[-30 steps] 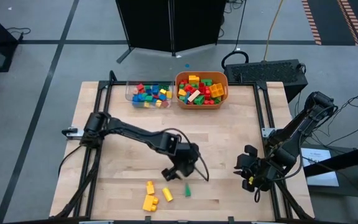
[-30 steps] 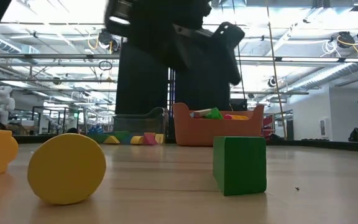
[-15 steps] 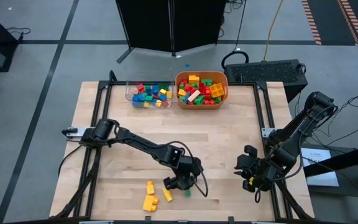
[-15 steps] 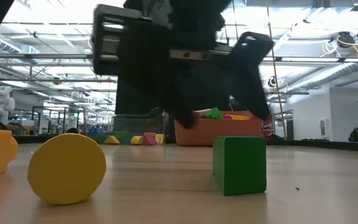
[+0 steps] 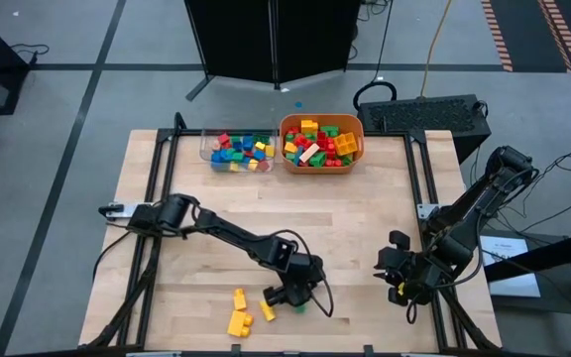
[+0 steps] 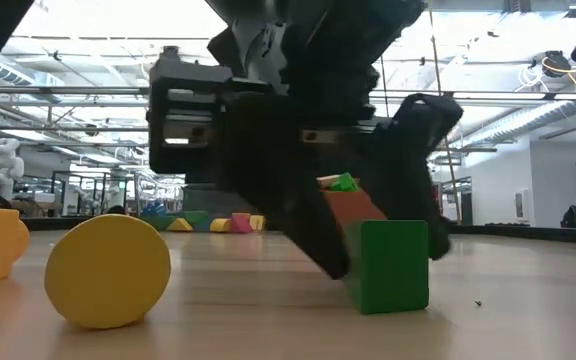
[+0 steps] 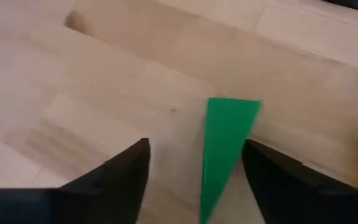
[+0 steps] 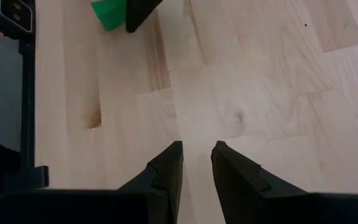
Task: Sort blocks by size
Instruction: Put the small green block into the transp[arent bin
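- Your left gripper [image 5: 295,299] is down at the table's near edge, its fingers [image 7: 114,177] spread to either side of the green block [image 6: 393,265] — in the left wrist view the block sits between them, closer to one finger, with table wood showing on the other side. The fingers are apart and not clamped on it; contact with the nearer finger cannot be told.
- The green block stands upright on the wooden table [image 5: 365,228] in the low view.
- Just beside it lie your yellow blocks [image 5: 239,315]; the low view shows a round yellow block [image 6: 108,270] near the green one.
- The rest of the blocks are at the far edge — small ones in the clear tray [image 5: 206,154], larger ones in the orange tub [image 5: 285,127], tray and tub side by side.
- Your right gripper [image 5: 395,278] waits at the table's right near corner, fingers [image 8: 166,168] nearly together with a narrow gap, holding nothing.
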Available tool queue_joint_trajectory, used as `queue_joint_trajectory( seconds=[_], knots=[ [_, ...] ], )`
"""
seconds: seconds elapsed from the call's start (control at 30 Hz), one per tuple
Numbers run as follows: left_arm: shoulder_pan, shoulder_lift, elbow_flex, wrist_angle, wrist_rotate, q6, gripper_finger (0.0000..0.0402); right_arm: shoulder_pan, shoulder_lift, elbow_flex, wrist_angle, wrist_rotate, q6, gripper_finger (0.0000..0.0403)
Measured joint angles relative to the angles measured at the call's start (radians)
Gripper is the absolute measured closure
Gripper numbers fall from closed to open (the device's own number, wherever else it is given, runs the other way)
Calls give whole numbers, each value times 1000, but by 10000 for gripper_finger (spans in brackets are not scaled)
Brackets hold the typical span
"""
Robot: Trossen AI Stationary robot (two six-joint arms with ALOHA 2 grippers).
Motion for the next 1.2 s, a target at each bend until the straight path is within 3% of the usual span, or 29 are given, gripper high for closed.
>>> queue_joint_trajectory(
  seconds=[0.23, 0.47, 0.77, 1.0, 1.2],
  knots=[
    [0, 16, 1, 21, 96, -8, 245, 0, 0, 0, -26, 4, -24, 323],
    [1, 27, 1, 28, 110, -42, 336, 0, 0, 0, -50, 3, -24, 323],
    [71, -9, 0, 18, 59, -306, 344, 0, 0, 0, -51, 5, -24, 323],
    [182, -145, 0, 16, -148, -568, 344, 0, 0, 0, -51, 61, 0, 323],
    [329, -309, 1, -30, -488, -688, 344, 0, 0, 0, -52, 86, 3, 323]
  ],
)
